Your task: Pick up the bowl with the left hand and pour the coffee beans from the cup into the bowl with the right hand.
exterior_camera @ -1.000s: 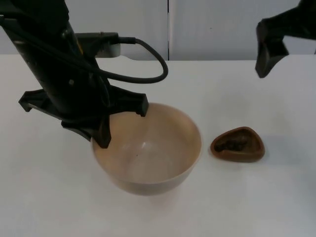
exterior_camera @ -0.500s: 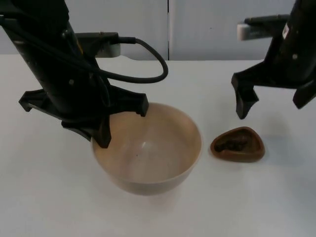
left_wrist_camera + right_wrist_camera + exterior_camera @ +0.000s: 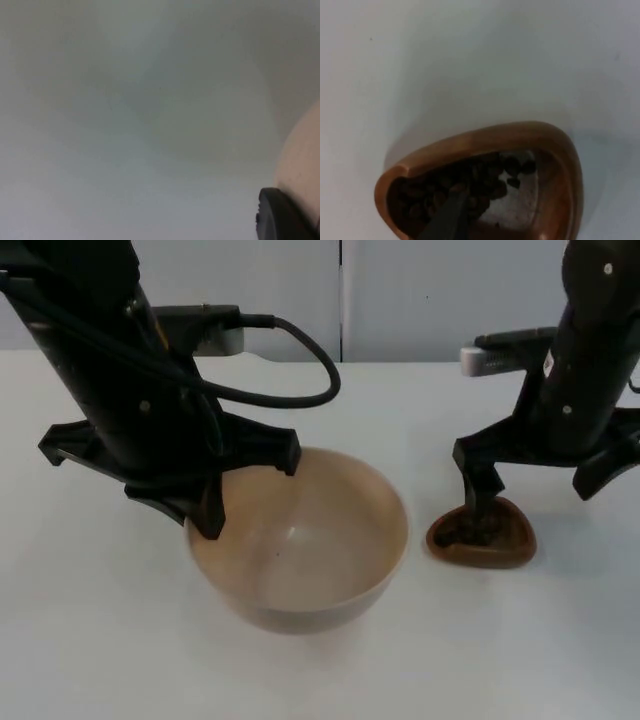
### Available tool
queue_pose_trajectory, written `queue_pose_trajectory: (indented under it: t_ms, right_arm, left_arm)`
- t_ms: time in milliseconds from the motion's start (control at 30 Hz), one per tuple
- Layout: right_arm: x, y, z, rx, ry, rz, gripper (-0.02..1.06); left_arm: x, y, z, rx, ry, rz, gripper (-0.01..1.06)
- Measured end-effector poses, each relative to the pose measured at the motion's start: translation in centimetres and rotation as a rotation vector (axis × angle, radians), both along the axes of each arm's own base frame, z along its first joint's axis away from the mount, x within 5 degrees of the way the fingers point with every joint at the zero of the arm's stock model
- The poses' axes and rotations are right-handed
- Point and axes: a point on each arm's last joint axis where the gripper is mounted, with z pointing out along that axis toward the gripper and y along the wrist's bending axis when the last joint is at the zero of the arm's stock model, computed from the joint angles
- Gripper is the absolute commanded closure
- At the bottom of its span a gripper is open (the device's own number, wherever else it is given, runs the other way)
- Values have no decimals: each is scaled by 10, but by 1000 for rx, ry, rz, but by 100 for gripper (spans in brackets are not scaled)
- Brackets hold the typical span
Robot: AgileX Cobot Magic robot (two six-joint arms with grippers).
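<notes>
The bowl [image 3: 300, 545] sits on the table [image 3: 100, 660], its left rim pinched by the unmoved left gripper [image 3: 205, 502]. The right gripper [image 3: 525, 502] has swooped down, spread wide, one finger now dipping into the cup [image 3: 482, 533] of beans [image 3: 465, 190] beside the bowl: the cup grasp looks imminent.

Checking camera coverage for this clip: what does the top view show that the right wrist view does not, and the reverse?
Top view alone: the beige bowl, with the left gripper at its rim, one finger inside and one outside, and the right gripper above the brown cup, one finger dipping into it. Right wrist view alone: single coffee beans heaped to one side of the cup, a bare patch of the cup's floor beside them, and a fingertip among the beans. Both: the cup and the white table.
</notes>
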Motion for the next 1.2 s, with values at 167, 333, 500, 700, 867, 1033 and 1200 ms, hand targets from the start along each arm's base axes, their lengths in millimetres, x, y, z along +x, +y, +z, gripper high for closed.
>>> queue_pose_trajectory:
  t_ms: [167, 333, 500, 700, 867, 1033, 1200]
  right_arm:
    - [2, 1, -14, -10, 20, 0, 1]
    - [1, 1, -27, -20, 47, -2, 6]
    - [2, 1, -27, -16, 39, -1, 12]
    - [3, 2, -27, -8, 24, 1, 19]
    - [4, 2, -27, -6, 20, 1, 23]
    - [4, 2, -27, -6, 20, 1, 26]
    - [4, 2, -27, -7, 20, 2, 38]
  left_arm:
    - [0, 0, 0, 0, 0, 0, 105]
    - [0, 0, 0, 0, 0, 0, 105]
    - [0, 0, 0, 0, 0, 0, 105]
    - [0, 0, 0, 0, 0, 0, 105]
    - [0, 0, 0, 0, 0, 0, 105]
    - [0, 0, 0, 0, 0, 0, 105]
    - [0, 0, 0, 0, 0, 0, 105]
